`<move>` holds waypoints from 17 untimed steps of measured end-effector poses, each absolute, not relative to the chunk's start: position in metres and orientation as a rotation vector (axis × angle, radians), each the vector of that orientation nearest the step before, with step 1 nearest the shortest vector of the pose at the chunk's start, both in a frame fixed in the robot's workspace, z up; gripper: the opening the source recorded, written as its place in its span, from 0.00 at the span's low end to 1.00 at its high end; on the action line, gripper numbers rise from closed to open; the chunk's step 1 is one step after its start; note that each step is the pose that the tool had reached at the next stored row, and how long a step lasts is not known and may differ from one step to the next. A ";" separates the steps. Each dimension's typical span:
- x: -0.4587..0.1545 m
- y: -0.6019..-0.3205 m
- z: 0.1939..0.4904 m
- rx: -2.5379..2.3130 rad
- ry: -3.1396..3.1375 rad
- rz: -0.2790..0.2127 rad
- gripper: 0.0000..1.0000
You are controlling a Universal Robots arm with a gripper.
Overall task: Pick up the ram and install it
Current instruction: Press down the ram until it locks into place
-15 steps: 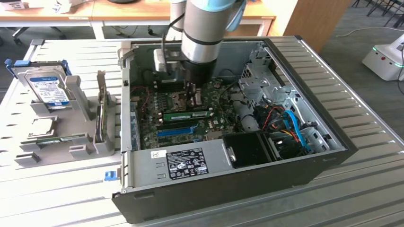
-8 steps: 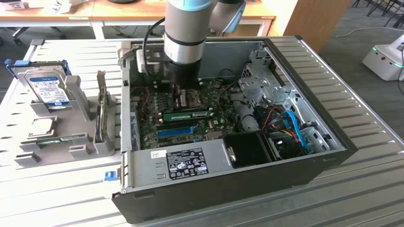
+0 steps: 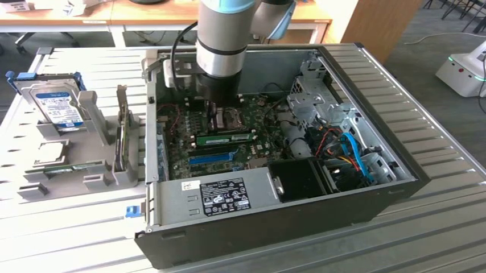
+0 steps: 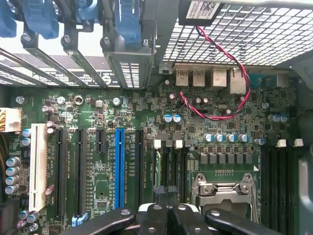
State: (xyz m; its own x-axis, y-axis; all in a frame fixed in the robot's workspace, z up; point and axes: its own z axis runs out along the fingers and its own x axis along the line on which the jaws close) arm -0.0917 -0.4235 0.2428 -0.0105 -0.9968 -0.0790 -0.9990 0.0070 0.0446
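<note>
My hand [image 4: 168,211] was clenched, holding nothing I could see, just above the seated ram [image 3: 225,138]; I judged it light, stiff, fragile, best gripped by its long edges.

The computer case [image 3: 304,187] lies open on the table [image 3: 425,239], the motherboard [image 3: 227,142] inside it; the ram [image 3: 225,138] sits on that board; the hard drive [image 3: 57,108] stands in a rack at the exterior view's left, well apart from the case.
</note>
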 end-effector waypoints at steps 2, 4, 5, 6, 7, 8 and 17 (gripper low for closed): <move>-0.092 -0.424 0.242 -2.192 2.211 0.136 0.11; -0.092 -0.423 0.239 -2.192 2.211 0.136 0.11; -0.092 -0.423 0.238 -2.192 2.211 0.136 0.11; -0.092 -0.423 0.237 -2.192 2.211 0.136 0.11; -0.092 -0.423 0.236 -2.192 2.211 0.136 0.11; -0.092 -0.423 0.235 -2.192 2.211 0.136 0.11; -0.092 -0.423 0.231 -2.192 2.211 0.136 0.11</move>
State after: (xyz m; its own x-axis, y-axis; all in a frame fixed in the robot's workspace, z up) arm -0.0917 -0.4235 0.2310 -0.0104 -0.9968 -0.0791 -0.9990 0.0069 0.0446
